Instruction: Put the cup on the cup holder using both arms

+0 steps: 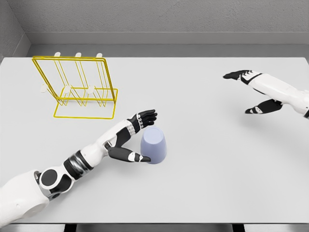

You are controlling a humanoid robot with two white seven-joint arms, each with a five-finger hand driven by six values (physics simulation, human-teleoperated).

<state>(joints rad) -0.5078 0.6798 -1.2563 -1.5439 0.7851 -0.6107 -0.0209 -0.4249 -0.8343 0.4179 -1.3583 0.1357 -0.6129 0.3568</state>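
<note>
A pale lavender cup (155, 145) stands upside down on the white table, at the centre from left to right, slightly toward the front. My left hand (147, 137) reaches in from the lower left and brackets the cup. Its thumb (136, 156) touches the cup's lower left side, while its fingers (145, 117) stretch just past the cup's far side without closing on it. The yellow wire cup holder (77, 89) with white pegs stands upright at the back left, well apart from the cup. My right hand (237, 94) hovers open at the far right, holding nothing.
The white table (203, 183) ends at a grey wall behind and at its front edge near the bottom of the picture. Bare tabletop stretches between the cup and the right hand.
</note>
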